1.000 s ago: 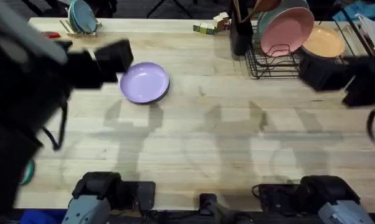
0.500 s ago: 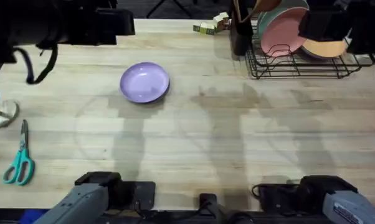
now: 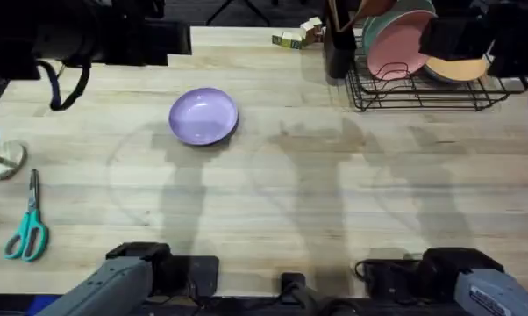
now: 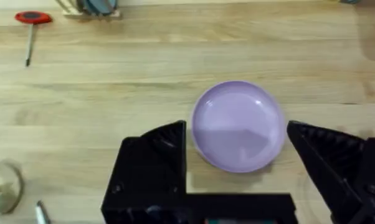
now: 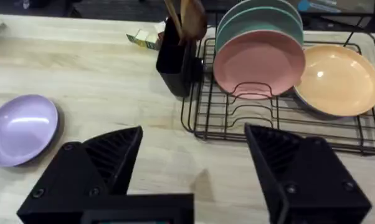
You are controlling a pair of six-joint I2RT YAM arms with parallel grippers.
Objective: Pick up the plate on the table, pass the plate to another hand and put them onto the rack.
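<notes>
Jaws of both grippers [image 4: 236,168] [image 5: 194,168] are spread. Black wire rack [image 5: 281,121] holds glossy pink [image 5: 259,64] and orange plates [image 5: 338,79]; round lavender plate [image 3: 203,115] lies at 11 o'clock on pale plank table [image 3: 317,202].

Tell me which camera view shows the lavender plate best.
The left wrist view: the lavender plate lies whole and large on the table, framed between the open left gripper fingers. The overhead view shows it whole but smaller; the right wrist view has it at the frame's edge.
</notes>
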